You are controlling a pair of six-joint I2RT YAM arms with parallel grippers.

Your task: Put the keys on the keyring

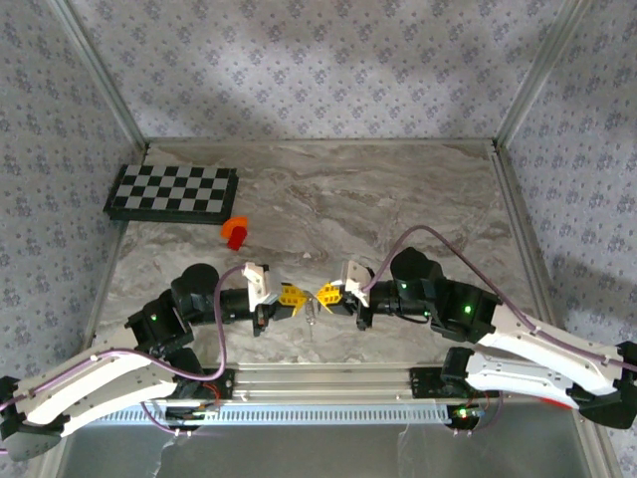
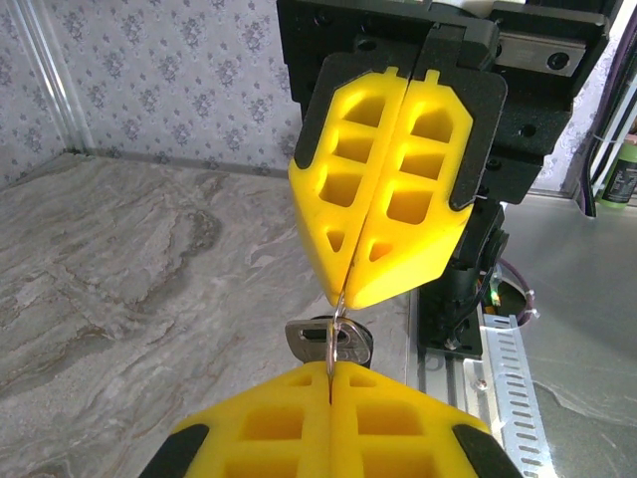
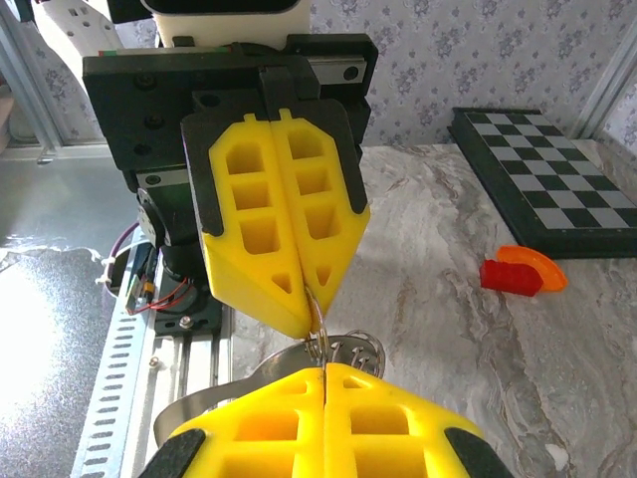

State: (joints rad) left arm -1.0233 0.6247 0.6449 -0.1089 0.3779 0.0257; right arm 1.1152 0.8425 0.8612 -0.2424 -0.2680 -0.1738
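The keyring (image 3: 318, 337), a thin silvery loop, sits in the air above the marbled tabletop (image 1: 398, 199). It is clamped from one side by the left claw (image 1: 296, 296) and from the other by the right claw (image 1: 324, 292), tips nearly meeting. A small key (image 2: 318, 340) hangs just below. An orange-red block (image 1: 236, 232) and a chequered board (image 1: 171, 191) lie close together, farther back.

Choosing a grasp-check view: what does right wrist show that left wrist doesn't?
Right wrist: the checkerboard and the orange-red block beside it. Left wrist: what looks like the key, dark-headed, hanging just under the tips. Both: left claw and right claw shut, tip to tip, pinching the thin wire keyring between them.
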